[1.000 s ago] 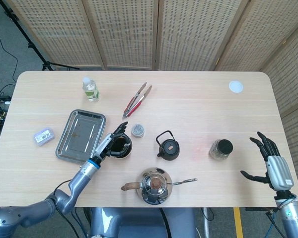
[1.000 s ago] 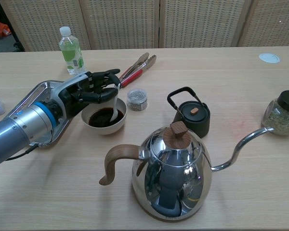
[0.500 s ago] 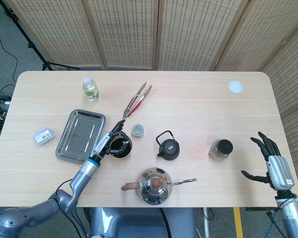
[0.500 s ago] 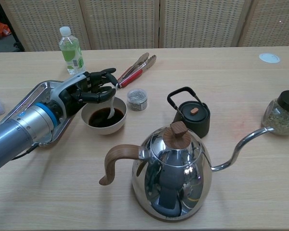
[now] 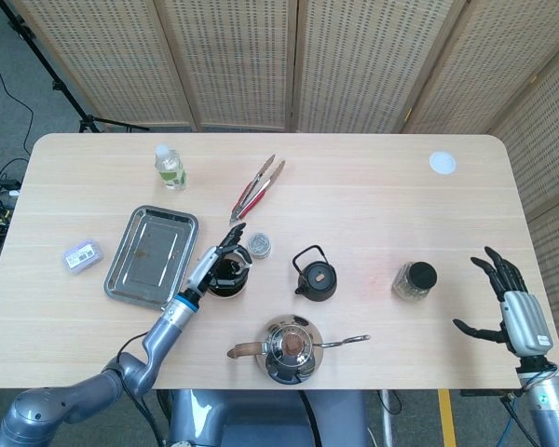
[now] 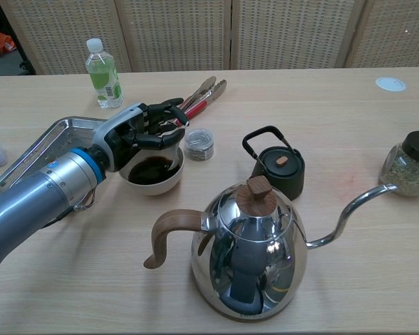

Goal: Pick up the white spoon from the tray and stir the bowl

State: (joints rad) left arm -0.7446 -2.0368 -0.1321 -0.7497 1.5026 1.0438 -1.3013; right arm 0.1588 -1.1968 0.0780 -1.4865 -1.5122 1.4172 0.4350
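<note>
A white bowl point(image 6: 164, 181) of dark liquid point(image 6: 152, 169) stands just right of the steel tray point(image 6: 56, 132), which is bare. My left hand point(image 6: 145, 128) hovers over the bowl's far rim with its fingers curled around the white spoon. The spoon's lower part shows below the thumb; I cannot make out its tip in the liquid. From above, the same left hand point(image 5: 222, 255) covers the upper part of the bowl point(image 5: 229, 279), beside the tray point(image 5: 152, 253). My right hand point(image 5: 510, 304) shows only in the head view, at the table's right edge, fingers spread and holding nothing.
Around the bowl are a small lidded jar point(image 6: 199, 144), red-handled tongs point(image 6: 200, 98) and a black teapot point(image 6: 280, 165). A steel kettle point(image 6: 248, 251) stands in front. Further off are a water bottle point(image 6: 103, 72), a herb jar point(image 6: 409, 163) and a small box point(image 5: 81, 255).
My left hand has swept right across the bowl with the spoon, and the spoon still shows below its thumb. The right hand has not moved.
</note>
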